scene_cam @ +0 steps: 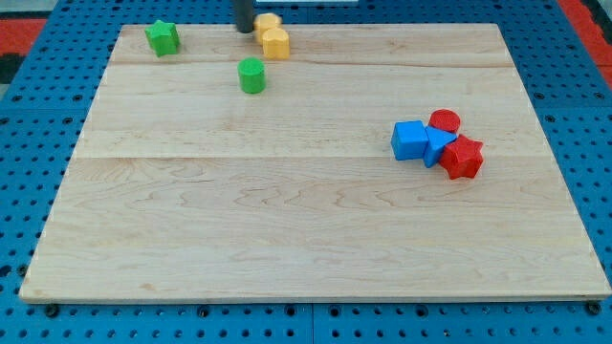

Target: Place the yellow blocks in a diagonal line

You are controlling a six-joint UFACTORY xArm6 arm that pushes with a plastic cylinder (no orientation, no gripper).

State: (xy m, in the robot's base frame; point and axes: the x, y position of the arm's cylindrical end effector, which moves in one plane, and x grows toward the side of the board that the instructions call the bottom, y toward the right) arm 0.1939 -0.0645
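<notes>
At the view's top edge, my tip (pixel 246 29) (a bare rod, grasping nothing) sits just left of two touching yellow blocks (pixel 273 36). They already lie slightly slantwise; short, gentle pushes should keep that line. A green cylinder (pixel 251 75) stands near below, a green star (pixel 163 37) farther left; blue and red blocks (pixel 438 143) cluster well apart.

The rod runs off the view's top edge, so only its lower stretch shows, with my tip (pixel 245 29) at nine o'clock of the yellow blocks. The rear yellow block (pixel 267 21) is half-covered by the front yellow block (pixel 276 43); its top shows a hexagonal shape. The red cylinder (pixel 445 121) sits partly behind the blue blocks (pixel 421 142).
</notes>
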